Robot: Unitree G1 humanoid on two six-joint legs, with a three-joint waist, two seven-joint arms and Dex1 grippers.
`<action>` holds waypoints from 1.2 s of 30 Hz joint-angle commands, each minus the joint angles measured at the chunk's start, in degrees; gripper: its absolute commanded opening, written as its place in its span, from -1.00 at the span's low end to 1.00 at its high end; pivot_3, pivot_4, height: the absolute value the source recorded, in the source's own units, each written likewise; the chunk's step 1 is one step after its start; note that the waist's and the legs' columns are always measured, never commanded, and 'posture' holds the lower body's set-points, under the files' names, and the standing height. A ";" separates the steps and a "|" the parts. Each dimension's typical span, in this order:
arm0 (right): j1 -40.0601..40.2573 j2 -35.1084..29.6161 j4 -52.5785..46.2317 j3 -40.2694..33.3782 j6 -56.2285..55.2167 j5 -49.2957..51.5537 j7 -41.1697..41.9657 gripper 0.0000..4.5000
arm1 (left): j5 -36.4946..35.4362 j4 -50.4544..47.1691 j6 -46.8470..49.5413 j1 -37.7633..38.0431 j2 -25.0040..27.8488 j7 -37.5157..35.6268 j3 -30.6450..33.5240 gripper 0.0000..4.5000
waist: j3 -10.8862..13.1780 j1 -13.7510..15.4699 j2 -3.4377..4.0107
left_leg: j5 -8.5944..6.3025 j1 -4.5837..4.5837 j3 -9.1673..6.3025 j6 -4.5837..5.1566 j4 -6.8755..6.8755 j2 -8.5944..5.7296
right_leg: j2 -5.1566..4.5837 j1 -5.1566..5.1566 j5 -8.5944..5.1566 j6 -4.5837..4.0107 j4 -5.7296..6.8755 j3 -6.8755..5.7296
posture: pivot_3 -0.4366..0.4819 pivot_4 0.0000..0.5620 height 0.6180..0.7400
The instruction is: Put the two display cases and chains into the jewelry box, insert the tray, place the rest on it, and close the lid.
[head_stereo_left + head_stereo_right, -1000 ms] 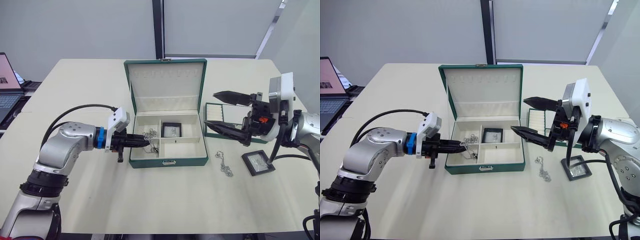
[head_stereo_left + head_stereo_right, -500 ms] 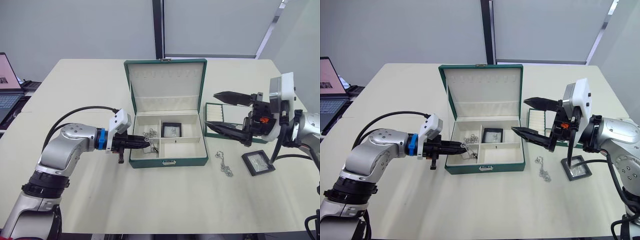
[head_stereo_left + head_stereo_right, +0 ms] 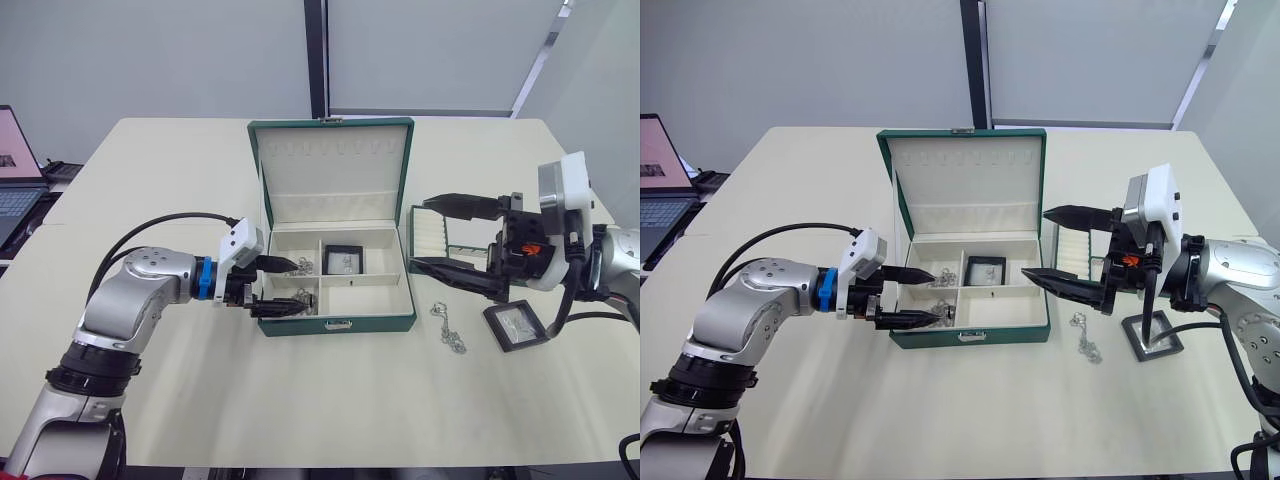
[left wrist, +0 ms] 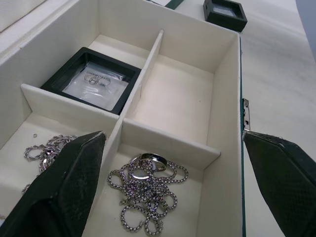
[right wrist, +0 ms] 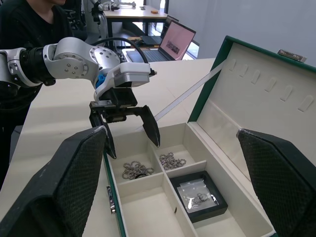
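Note:
The dark green jewelry box stands open mid-table, its lid upright. One display case lies in a back compartment. Two chains rest in the left compartments, one in front and one behind. My left gripper is open over the front-left compartment, holding nothing. My right gripper hovers open and empty just right of the box. Behind it sits the tray. A third chain and the second display case lie on the table at right.
A laptop sits on a side table at far left. A person sits beyond the table's left end in the right wrist view. Bare tabletop stretches in front of the box.
My left gripper has opened and let go of the chain, which now lies in the front-left compartment. My right gripper has shifted slightly.

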 commanded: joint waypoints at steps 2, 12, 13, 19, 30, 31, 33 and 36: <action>-0.51 -0.65 -1.05 -1.17 -0.55 1.20 0.27 1.00 | -6.32 -3.41 4.56 -1.85 -0.73 -0.32 3.81 0.99 | 0.00 -0.01 0.00 | 0.00 0.00 0.00 0.00 0.00 0.00 | 0.00 0.00 0.00 0.00 0.00 0.00 | -0.05 -0.47 1.00; 9.25 -2.16 4.89 -8.99 -2.62 -2.02 1.62 1.00 | -21.13 -14.07 18.37 -3.64 -0.86 11.87 16.73 0.99 | 0.01 0.04 -0.03 | 0.00 0.00 0.03 0.01 0.03 0.00 | -0.01 0.05 0.00 0.00 -0.01 0.01 | -0.05 -0.47 1.00; 11.65 -2.13 5.95 -11.07 -2.98 -2.70 1.55 1.00 | -23.21 -15.36 20.06 -3.24 -0.50 14.28 19.48 0.99 | 0.01 0.04 -0.03 | -0.01 0.00 0.03 0.01 0.03 0.00 | -0.01 0.06 0.00 0.00 -0.01 0.00 | -0.05 -0.47 1.00; 23.11 2.00 14.17 -22.30 -6.87 -6.71 -1.94 1.00 | -33.08 -20.82 27.01 4.39 0.29 30.45 39.44 0.99 | 0.00 -0.13 -0.02 | 0.00 0.02 0.09 0.00 0.04 0.06 | -0.01 0.09 0.00 0.00 -0.01 0.02 | -0.05 -0.47 1.00; 19.65 12.96 37.52 -21.84 -27.42 -22.09 -11.77 1.00 | -23.97 -28.44 11.70 24.81 -14.40 52.99 50.52 0.99 | -0.06 0.17 0.06 | 0.02 0.18 0.55 -0.05 0.07 0.17 | -0.01 0.12 0.00 0.00 0.00 0.29 | -0.05 -0.47 1.00; 19.08 13.59 39.77 -21.31 -29.89 -23.90 -12.84 1.00 | -20.00 -28.13 8.53 27.16 -15.73 54.30 50.12 0.99 | -0.08 0.14 0.08 | 0.02 0.19 0.59 -0.05 0.06 0.17 | -0.03 0.13 0.00 0.00 -0.01 0.31 | -0.05 -0.47 1.00; 18.15 14.55 42.74 -20.73 -33.10 -25.92 -14.21 1.00 | -14.61 -26.96 3.75 30.20 -17.44 55.87 49.00 0.99 | -0.08 0.16 0.08 | 0.02 0.19 0.68 -0.05 0.05 0.16 | -0.05 0.12 0.00 0.00 -0.02 0.34 | -0.05 -0.47 1.00; 16.03 17.51 47.19 -21.04 -38.35 -28.92 -19.98 1.00 | -3.98 -21.80 -4.20 32.26 -21.18 63.21 47.75 0.99 | -0.11 0.15 0.13 | 0.02 0.18 0.70 -0.05 0.02 0.19 | -0.05 0.10 0.00 0.00 -0.03 0.32 | -0.05 -0.47 1.00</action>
